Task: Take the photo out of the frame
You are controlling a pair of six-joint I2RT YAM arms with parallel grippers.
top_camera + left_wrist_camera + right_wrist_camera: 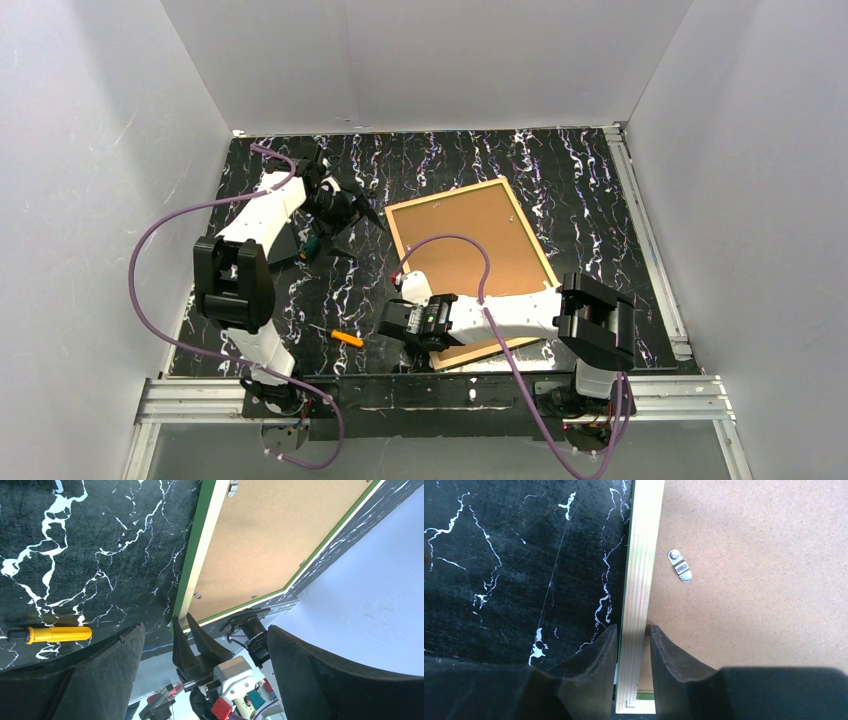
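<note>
Frame (444,196) lay face down on the table (590,200), wood-coloured back up, with the brown backing board (470,240) seated in it. The photo was not visible in any view, presumably under the board, so it was not yet out.

Right hand (633,630) sat at the frame's near left corner. Its fingers had narrowed onto the rail, one on the outer edge and one on the inner side over the board. They appeared to pinch the wood, probably to steady or lift that corner so the back could be worked.

A metal turn clip (680,566) on the board, just beside the rail, was swung off the rail. More small fittings showed along the other rails in the left wrist view, but their positions were too small to read.

Left hand (352,222) hung wide open and empty above the table, off the frame's far left corner and facing it, likely waiting to take the board.

An orange-handled screwdriver (348,338) lay on the table near the right hand, untouched.
</note>
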